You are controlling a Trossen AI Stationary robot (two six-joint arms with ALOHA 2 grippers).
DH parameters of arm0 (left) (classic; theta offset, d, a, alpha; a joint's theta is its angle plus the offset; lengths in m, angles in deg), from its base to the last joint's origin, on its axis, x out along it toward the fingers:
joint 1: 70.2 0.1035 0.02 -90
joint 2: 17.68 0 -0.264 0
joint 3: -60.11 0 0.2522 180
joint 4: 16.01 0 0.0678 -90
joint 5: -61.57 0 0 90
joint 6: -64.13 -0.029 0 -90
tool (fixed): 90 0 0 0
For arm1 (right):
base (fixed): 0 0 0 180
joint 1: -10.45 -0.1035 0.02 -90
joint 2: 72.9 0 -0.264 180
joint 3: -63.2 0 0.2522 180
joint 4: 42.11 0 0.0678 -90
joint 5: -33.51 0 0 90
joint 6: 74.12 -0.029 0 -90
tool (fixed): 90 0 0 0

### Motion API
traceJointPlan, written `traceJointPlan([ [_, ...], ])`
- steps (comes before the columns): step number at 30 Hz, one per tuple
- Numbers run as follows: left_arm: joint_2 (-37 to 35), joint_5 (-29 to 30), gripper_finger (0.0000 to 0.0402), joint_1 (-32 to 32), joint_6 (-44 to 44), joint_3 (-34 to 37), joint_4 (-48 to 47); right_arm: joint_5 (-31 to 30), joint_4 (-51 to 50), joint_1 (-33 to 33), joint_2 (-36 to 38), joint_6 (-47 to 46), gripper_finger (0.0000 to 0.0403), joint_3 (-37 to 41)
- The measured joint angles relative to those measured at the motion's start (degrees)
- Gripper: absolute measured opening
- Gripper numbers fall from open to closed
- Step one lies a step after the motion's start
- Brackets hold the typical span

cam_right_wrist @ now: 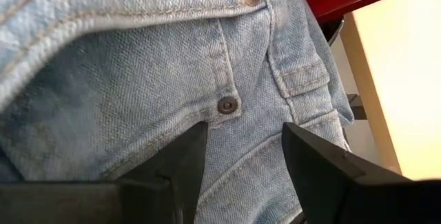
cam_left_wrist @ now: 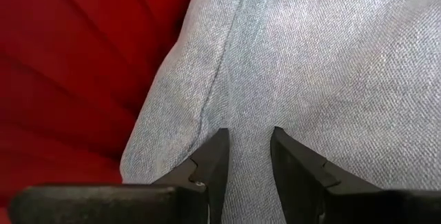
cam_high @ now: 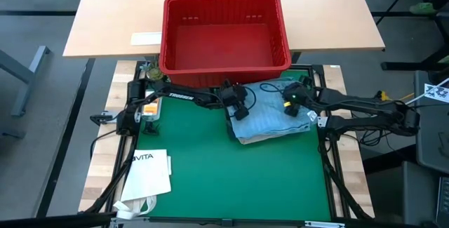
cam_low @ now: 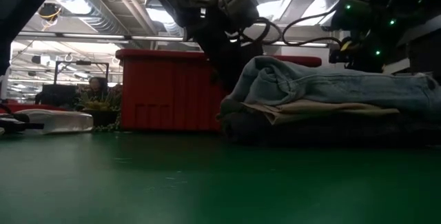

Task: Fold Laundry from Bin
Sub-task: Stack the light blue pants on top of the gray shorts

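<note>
Pale blue denim jeans, twill-woven with copper rivets and raised seams, fill both wrist views; they top a soft pile just beside the empty red ribbed plastic bin. Left gripper and right gripper each hold open dark wedge-shaped fingers over the denim.

Green mat bearing stacked laundry, white paper bag; red bin at its far edge.
</note>
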Motion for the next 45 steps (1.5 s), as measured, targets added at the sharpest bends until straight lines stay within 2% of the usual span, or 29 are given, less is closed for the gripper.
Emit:
traceJointPlan([
  [10,-6.35,0.16,0.0105,-0.10,-0.14,0.27,-1.33,1.01,-12.39,-0.02,4.06,0.98,0.0193,-10.82],
  [15,-8.10,0.32,0.0105,-0.26,-0.12,0.25,-1.67,3.12,-13.91,-0.02,5.18,0.76,0.0193,-14.07],
  [20,-7.97,2.56,0.0105,0.62,0.48,0.19,-5.46,3.74,-13.42,-0.02,5.23,0.72,0.0193,-12.78],
  [24,-6.82,2.45,0.0105,1.33,5.55,0.65,-9.42,3.57,-11.76,-0.02,5.21,0.22,0.0193,-7.94],
  [34,-5.30,0.12,0.0105,1.52,8.73,3.84,-8.07,4.19,-4.03,-0.02,5.41,-2.99,0.0193,1.59],
  [41,-5.26,-0.13,0.0105,1.52,9.22,3.81,-8.13,4.76,-4.29,-0.02,5.58,-2.94,0.0193,1.43],
  [45,-6.13,-0.81,0.0105,1.09,12.20,2.73,-8.87,5.68,-11.01,-0.02,6.38,-2.07,0.0193,-3.46],
])
